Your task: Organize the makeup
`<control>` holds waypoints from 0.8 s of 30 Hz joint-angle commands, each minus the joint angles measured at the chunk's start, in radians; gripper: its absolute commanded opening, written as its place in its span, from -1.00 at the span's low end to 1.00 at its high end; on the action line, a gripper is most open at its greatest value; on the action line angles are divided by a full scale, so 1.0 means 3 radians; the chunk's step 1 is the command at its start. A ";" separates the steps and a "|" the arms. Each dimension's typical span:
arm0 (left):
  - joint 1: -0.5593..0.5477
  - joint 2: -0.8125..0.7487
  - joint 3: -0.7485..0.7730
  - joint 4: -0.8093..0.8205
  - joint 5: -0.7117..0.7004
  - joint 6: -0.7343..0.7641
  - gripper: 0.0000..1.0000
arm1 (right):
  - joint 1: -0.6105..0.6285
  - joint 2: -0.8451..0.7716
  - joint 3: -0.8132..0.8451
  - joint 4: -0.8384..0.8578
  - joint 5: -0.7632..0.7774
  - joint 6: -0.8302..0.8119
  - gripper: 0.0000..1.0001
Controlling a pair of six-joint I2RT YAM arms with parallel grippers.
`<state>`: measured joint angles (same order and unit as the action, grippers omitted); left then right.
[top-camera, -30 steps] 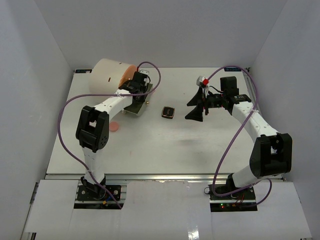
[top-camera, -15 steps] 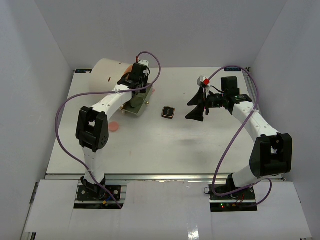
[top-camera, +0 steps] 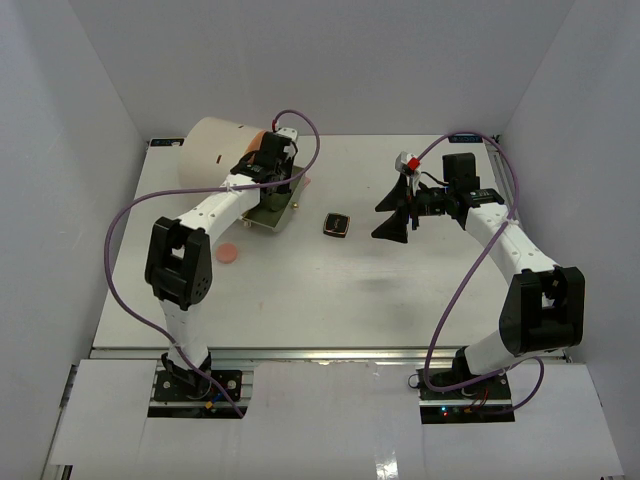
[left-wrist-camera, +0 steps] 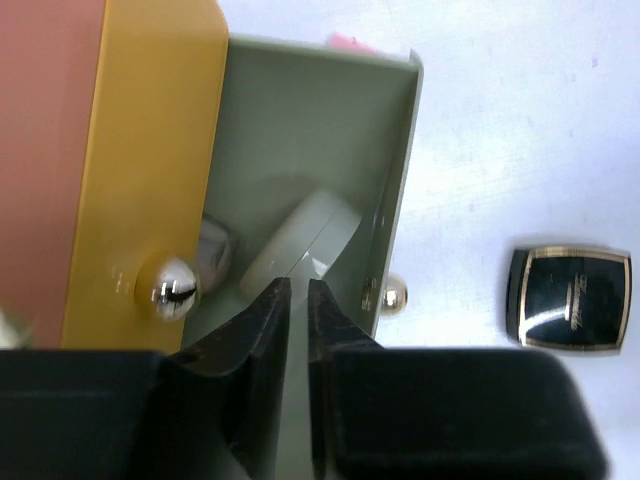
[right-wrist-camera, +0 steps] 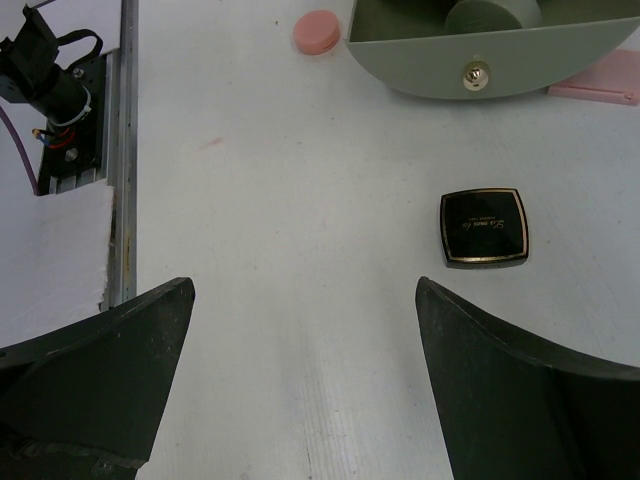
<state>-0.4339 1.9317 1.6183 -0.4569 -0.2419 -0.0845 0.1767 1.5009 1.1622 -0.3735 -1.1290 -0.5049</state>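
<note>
Hovering over the open drawer (a round jar inside) mid-frame, the left gripper is clenched; the right gripper gapes.

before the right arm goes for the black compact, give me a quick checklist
1. Right claw open and empty: ok.
2. Compact lies alone on the table, lid shut, nothing touching it: ok.
3. Drawer pulled open to receive it: ok.
4. Left claw out of the drawer's way: not ok, it hangs over the drawer, fingers nearly together.
5. Room left in the drawer: cannot tell; a pale jar sits inside and the claw hides the rest.
6. Round pink pad put away: not ok, it is on the table.
</note>
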 commanded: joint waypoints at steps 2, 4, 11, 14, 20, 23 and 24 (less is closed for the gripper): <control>0.0015 -0.0485 -0.0278 0.0006 0.0191 -0.0071 -0.61 | -0.0022 0.0013 -0.0006 -0.0038 -0.0107 -0.0035 0.96; 0.0015 -0.0463 -0.0312 0.0012 0.0206 -0.0071 -0.66 | -0.0022 0.0013 -0.0003 -0.0038 -0.0107 -0.0035 0.96; 0.0015 -0.0259 -0.0218 0.0000 0.0185 -0.0017 -0.70 | -0.0033 -0.0002 -0.0008 -0.0038 -0.0109 -0.0035 0.96; 0.0015 -0.0158 -0.0157 -0.0074 0.0137 0.0004 -0.71 | -0.0039 0.0001 -0.0008 -0.0038 -0.0113 -0.0035 0.96; 0.0015 -0.0100 -0.0169 -0.0101 0.0052 0.0029 -0.69 | -0.0047 0.0001 -0.0011 -0.0038 -0.0120 -0.0040 0.96; 0.0015 -0.0116 -0.0159 -0.0094 0.0037 0.0036 -0.66 | -0.0043 0.0016 -0.0009 -0.0038 -0.0118 -0.0036 0.96; 0.0015 -0.0125 -0.0150 -0.0097 0.0032 0.0040 -0.65 | -0.0044 0.0022 -0.0008 -0.0038 -0.0116 -0.0035 0.96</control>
<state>-0.4339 1.9231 1.5421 -0.4877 -0.2079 -0.0845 0.1693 1.5009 1.1622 -0.3870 -1.1297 -0.5051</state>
